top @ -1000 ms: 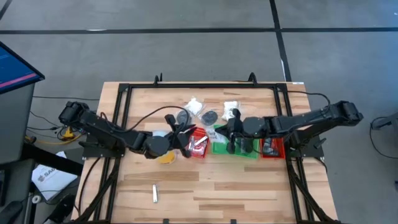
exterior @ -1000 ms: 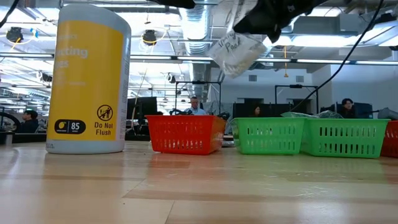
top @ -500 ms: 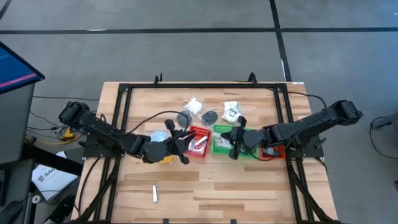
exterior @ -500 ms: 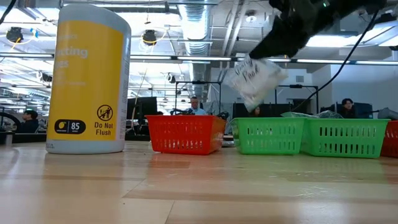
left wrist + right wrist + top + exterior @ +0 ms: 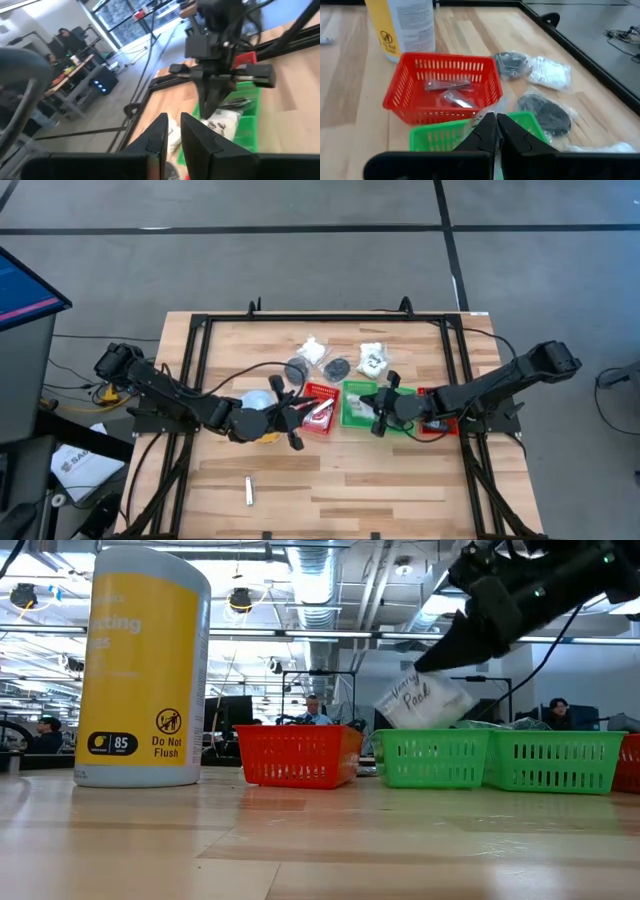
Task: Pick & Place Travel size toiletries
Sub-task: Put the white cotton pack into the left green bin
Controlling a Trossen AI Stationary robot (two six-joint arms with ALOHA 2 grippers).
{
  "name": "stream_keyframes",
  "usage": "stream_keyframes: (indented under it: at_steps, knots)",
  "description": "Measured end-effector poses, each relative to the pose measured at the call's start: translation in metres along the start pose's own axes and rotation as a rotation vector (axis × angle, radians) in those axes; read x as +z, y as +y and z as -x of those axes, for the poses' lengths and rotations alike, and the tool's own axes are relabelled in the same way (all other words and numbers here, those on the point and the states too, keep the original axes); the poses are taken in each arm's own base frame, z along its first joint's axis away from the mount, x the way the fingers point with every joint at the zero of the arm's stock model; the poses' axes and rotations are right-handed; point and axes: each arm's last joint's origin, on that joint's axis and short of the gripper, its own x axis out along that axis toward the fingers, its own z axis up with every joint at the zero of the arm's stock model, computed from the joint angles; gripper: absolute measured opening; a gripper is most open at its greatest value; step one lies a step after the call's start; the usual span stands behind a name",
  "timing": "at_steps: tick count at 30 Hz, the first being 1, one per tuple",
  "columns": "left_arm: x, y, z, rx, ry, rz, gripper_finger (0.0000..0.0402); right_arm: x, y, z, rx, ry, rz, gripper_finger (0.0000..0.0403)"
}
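White packet (image 5: 425, 700) hung mid-right in the low view, pinched by the right end effector (image 5: 452, 652) just above the green bin (image 5: 432, 758), crinkled, with dark scribble. From above, centre frame, the right end effector (image 5: 378, 411) sat over that green bin (image 5: 352, 418); the left end effector (image 5: 292, 406) waited beside the red bin (image 5: 318, 408), fingers nearly pressed together, holding nothing visible. Right wrist: fingers (image 5: 482, 131) pressed together.

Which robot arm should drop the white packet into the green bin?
The right one. Its claw is shut on the white packet, hanging just above the green bin. The left claw sits by the red bin, holding nothing visible.
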Motion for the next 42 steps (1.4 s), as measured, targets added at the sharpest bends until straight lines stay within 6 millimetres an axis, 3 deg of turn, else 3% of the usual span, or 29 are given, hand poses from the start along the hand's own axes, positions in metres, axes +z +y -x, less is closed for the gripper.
stream_keyframes:
  at_steps: [20, 31, 42]
  knots:
    - [0.001, 0.000, 0.000, -0.008, -0.011, 0.015, 0.0044, -0.029, 0.020, -0.034, -0.012, 0.032, 0.084, 0.0000]
    - [0.001, 0.000, -0.001, -0.008, -0.011, 0.015, 0.0044, -0.029, 0.035, -0.021, 0.103, 0.013, 0.138, 0.0005]
    - [0.001, 0.000, -0.001, -0.007, -0.011, 0.033, 0.0044, -0.029, 0.040, -0.017, 0.197, 0.026, 0.110, 0.0043]
